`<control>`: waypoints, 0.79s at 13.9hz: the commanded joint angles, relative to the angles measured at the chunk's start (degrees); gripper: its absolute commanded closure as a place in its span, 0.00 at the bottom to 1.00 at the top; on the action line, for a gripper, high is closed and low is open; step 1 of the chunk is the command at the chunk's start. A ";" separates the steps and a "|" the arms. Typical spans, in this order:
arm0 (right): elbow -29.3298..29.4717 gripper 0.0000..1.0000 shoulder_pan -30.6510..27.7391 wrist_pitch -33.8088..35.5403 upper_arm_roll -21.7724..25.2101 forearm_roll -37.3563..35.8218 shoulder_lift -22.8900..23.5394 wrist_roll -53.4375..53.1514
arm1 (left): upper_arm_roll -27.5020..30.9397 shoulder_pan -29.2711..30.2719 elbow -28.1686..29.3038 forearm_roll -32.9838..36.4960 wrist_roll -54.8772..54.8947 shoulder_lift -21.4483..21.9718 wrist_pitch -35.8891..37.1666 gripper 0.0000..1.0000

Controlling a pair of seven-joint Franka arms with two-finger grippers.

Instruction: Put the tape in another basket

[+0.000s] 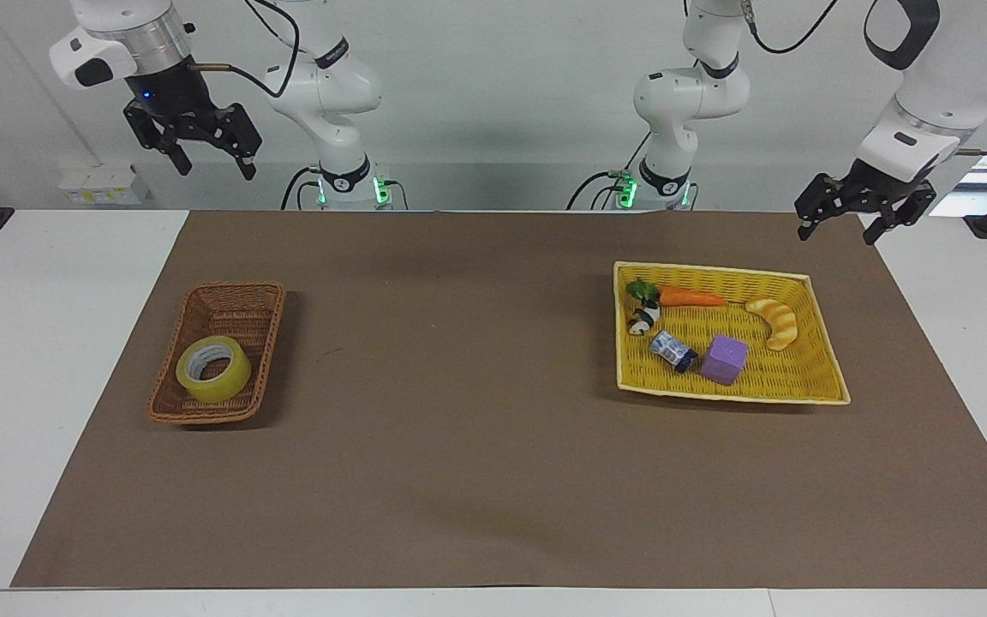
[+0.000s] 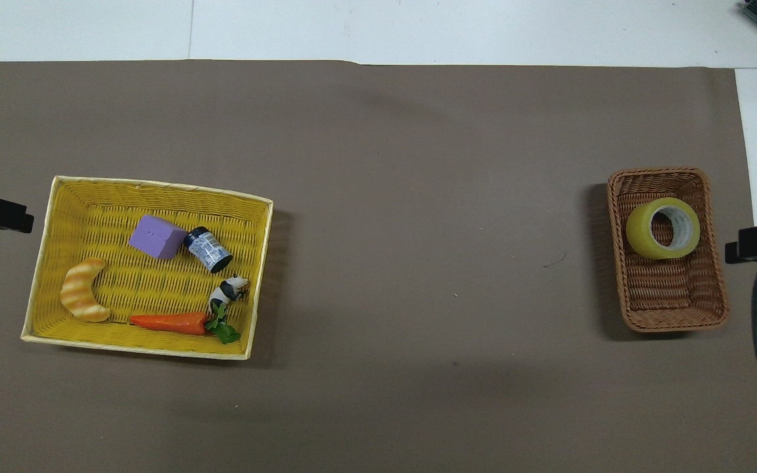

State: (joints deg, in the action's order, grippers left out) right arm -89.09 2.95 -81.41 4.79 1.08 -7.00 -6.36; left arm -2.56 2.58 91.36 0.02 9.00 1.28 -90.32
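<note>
The tape (image 1: 213,369) (image 2: 663,228) lay flat in the wicker basket (image 1: 245,310) (image 2: 674,309), in the half farther from the robots, at the right arm's end of the mat (image 1: 476,446). The right gripper (image 1: 208,165) hung high in the air above that end, fingers spread and empty. The left gripper (image 1: 838,233), fingers also spread, waited above the mat's corner near the yellow basket (image 1: 819,390) (image 2: 43,289), which held a purple cube (image 1: 724,359), carrot (image 1: 692,297) and croissant (image 1: 774,321).

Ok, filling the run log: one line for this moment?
tape: in wicker basket | right pincer: open, raised, empty | left pincer: open, waiting
</note>
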 commanded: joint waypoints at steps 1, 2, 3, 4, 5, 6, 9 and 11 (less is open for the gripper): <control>-2.75 0.00 -0.31 -2.69 -0.22 -0.73 -1.43 1.87 | -0.34 0.50 0.83 1.04 0.67 0.91 -0.74 0.00; -2.84 0.00 -0.31 -3.92 -0.22 -0.91 -1.35 2.92 | -0.34 0.50 0.83 1.04 0.67 0.91 -0.74 0.00; -2.84 0.00 -0.40 -3.93 -0.22 -1.52 -1.35 3.89 | -0.34 0.50 0.83 1.04 0.67 0.91 -0.74 0.00; -2.93 0.00 -0.31 -3.32 -0.22 -1.79 -1.35 4.07 | -0.34 0.50 0.83 1.04 0.67 0.91 -0.74 0.00; -2.84 0.00 -0.31 -3.31 -0.13 -1.87 -1.35 4.07 | -0.34 0.50 0.83 1.04 0.67 0.91 -0.74 0.00; -2.75 0.00 -0.40 -3.40 -0.22 -1.79 -1.26 4.07 | -0.34 0.50 0.83 1.04 0.67 0.91 -0.74 0.00; -2.32 0.00 -0.40 -3.31 -0.22 -1.17 -1.08 3.63 | -0.34 0.50 0.83 1.04 0.67 0.91 -0.74 0.00; -2.23 0.00 -0.40 -3.14 -0.22 -1.17 -0.91 3.90 | -0.34 0.50 0.83 1.04 0.67 0.91 -0.74 0.00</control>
State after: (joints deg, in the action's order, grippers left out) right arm -90.20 2.92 -83.73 4.80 0.51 -7.00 -3.75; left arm -2.56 2.58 91.36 0.02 9.00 1.28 -90.32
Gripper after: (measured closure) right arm 0.000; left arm 0.000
